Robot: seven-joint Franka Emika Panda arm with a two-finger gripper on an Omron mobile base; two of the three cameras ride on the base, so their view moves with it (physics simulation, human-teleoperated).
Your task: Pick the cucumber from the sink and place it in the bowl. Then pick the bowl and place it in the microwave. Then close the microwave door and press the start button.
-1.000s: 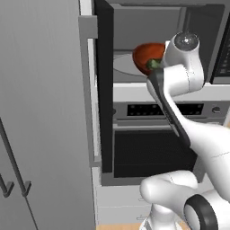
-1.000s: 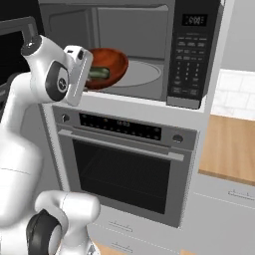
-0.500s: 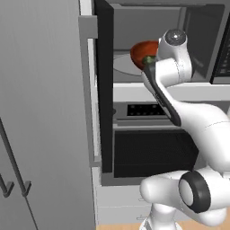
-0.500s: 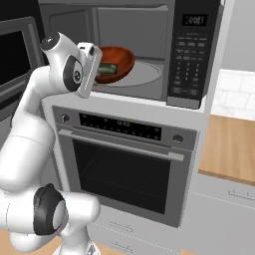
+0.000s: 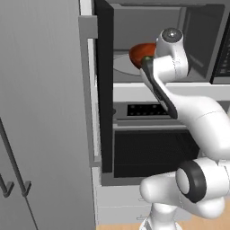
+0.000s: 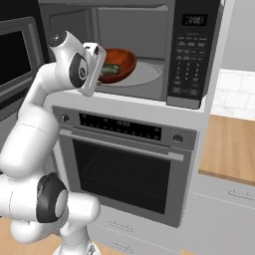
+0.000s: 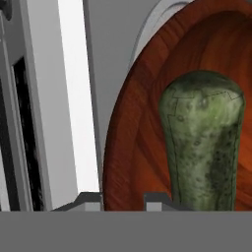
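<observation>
Gripper [image 7: 123, 199] clenched on near rim of bowl [image 6: 121, 63], cucumber [image 7: 204, 142] lying inside. Bowl held at microwave [image 6: 149, 30] mouth, over turntable [image 6: 144, 75] front edge. Advice: keep bowl level, carry deeper, lower centrally before release. Microwave door [image 5: 104, 85] wide open.

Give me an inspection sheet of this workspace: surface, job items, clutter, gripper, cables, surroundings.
Surface: grey microwave cavity with round pale turntable.
Job's things: wide reddish-brown wooden bowl at the turntable's front left, tilted; stubby dark green cucumber lies inside it. Tall black microwave door stands open.
Clutter: nothing seen.
Gripper: two-finger gripper shut on the bowl's rim, at the cavity mouth.
Cables: nothing seen.
Surroundings: button panel right of the cavity; steel-framed oven with bar handle below; wooden counter to the right; grey cabinet doors to the left.
</observation>
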